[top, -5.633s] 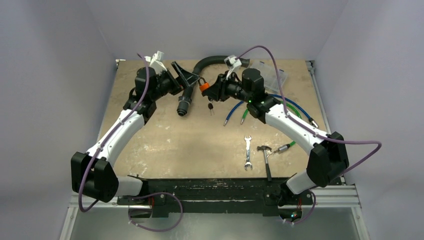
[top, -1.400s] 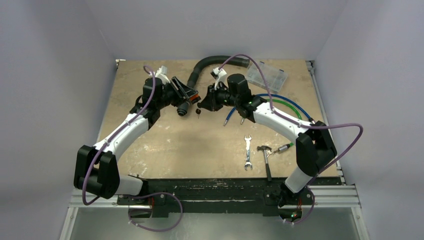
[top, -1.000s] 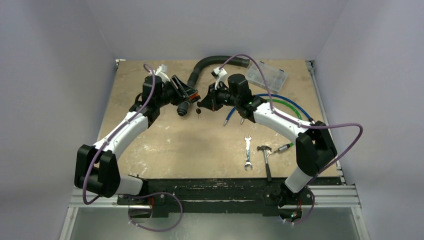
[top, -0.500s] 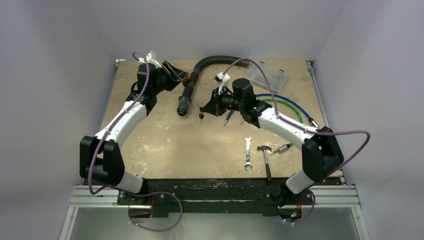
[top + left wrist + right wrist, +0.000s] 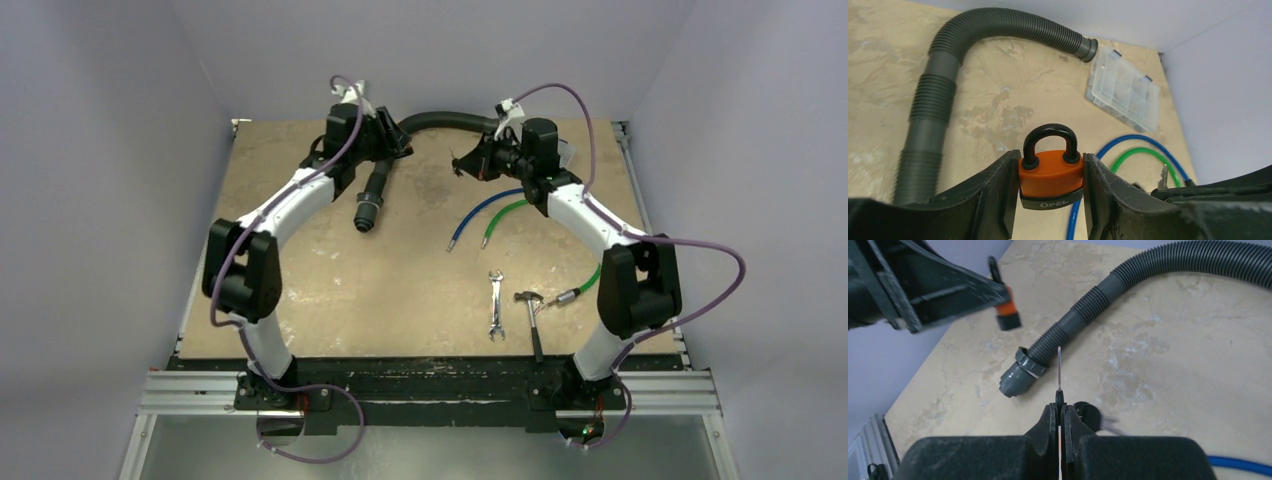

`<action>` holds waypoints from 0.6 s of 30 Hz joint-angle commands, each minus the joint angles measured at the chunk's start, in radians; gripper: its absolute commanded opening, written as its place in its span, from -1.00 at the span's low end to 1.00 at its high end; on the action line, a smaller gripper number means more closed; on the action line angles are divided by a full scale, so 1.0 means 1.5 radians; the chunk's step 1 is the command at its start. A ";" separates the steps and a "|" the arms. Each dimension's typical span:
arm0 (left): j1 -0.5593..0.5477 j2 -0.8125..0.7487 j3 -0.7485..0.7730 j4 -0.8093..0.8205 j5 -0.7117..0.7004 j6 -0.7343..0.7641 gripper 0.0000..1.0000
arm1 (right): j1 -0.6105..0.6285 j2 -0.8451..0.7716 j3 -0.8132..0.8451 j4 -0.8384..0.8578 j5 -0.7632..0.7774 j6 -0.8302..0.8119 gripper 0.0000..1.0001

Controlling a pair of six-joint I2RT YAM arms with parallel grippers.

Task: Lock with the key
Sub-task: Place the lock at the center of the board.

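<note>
Left end effector (image 5: 1050, 166) clamps the padlock (image 5: 1050, 176), its shackle pointing outward. Right end effector (image 5: 1059, 412) pinches the key (image 5: 1059, 371), blade straight outward, apparently above the hose (image 5: 1083, 315).

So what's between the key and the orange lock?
Only air. The right wrist view shows the key apart from the lock, with the grey hose on the table below.
</note>
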 commanded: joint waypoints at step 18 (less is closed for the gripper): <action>-0.059 0.414 0.419 -0.089 -0.113 0.159 -1.00 | -0.015 0.348 0.279 0.134 0.035 0.033 -1.00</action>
